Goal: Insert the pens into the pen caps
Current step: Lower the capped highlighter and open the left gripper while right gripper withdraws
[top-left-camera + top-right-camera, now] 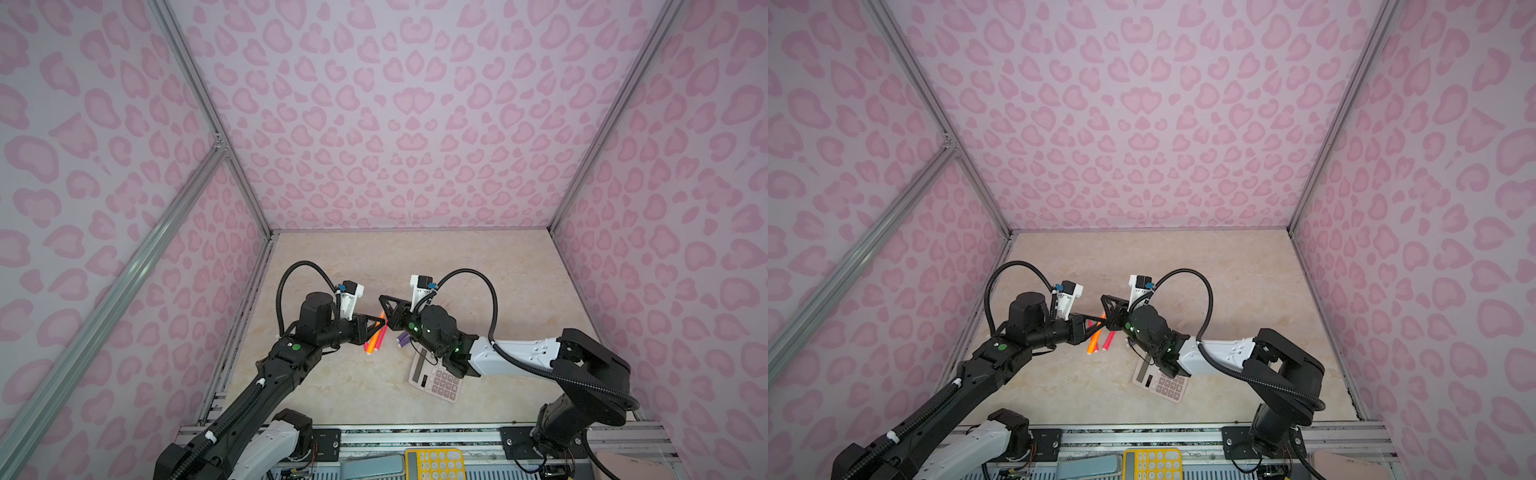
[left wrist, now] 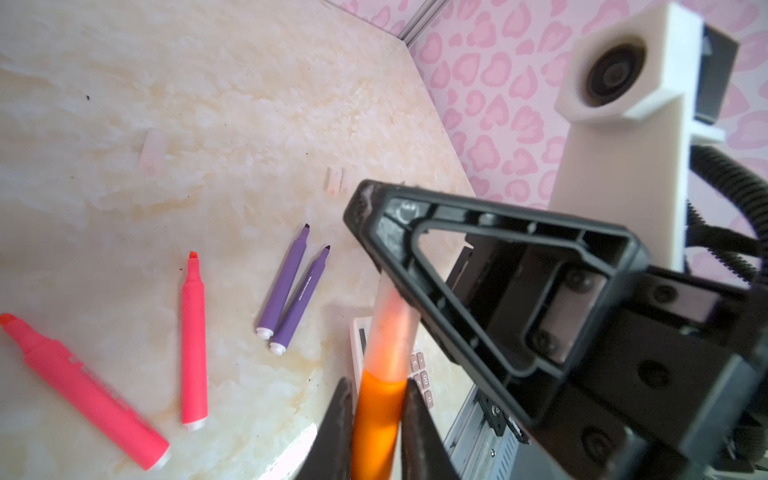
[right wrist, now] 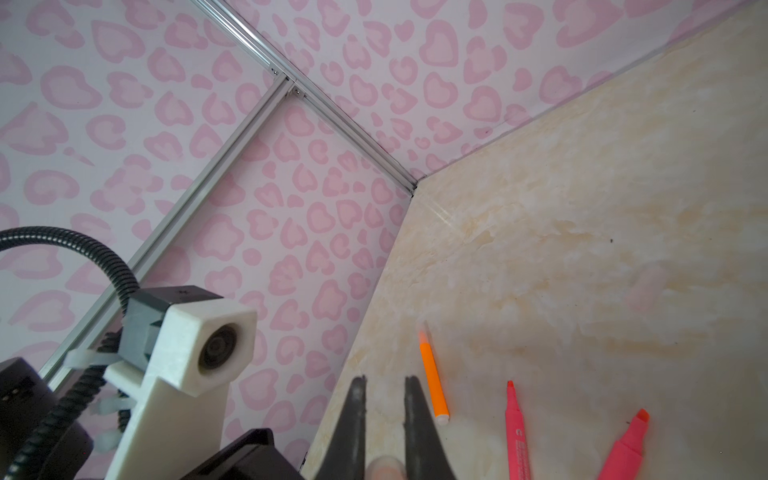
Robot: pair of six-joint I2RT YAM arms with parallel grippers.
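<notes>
My left gripper (image 2: 377, 384) is shut on an orange pen (image 2: 376, 419). A clear pen cap (image 2: 395, 324) covers the pen's front end. My right gripper (image 3: 385, 380) is shut on that cap, whose end (image 3: 384, 467) shows deep between its jaws. In both top views the two grippers (image 1: 383, 321) (image 1: 1104, 320) meet tip to tip above the table. Two pink-red pens (image 2: 193, 340) (image 2: 83, 386) and two purple pens (image 2: 284, 282) lie uncapped on the table. A second orange pen (image 3: 433, 382) lies near them. Loose clear caps (image 2: 151, 151) (image 2: 334, 181) lie farther off.
A pinkish calculator (image 1: 436, 378) lies under my right wrist, close to the purple pens (image 1: 402, 340). Pink patterned walls (image 1: 208, 257) enclose the marble table (image 1: 332, 386) on three sides. A yellow calculator (image 1: 434, 463) sits beyond the front rail.
</notes>
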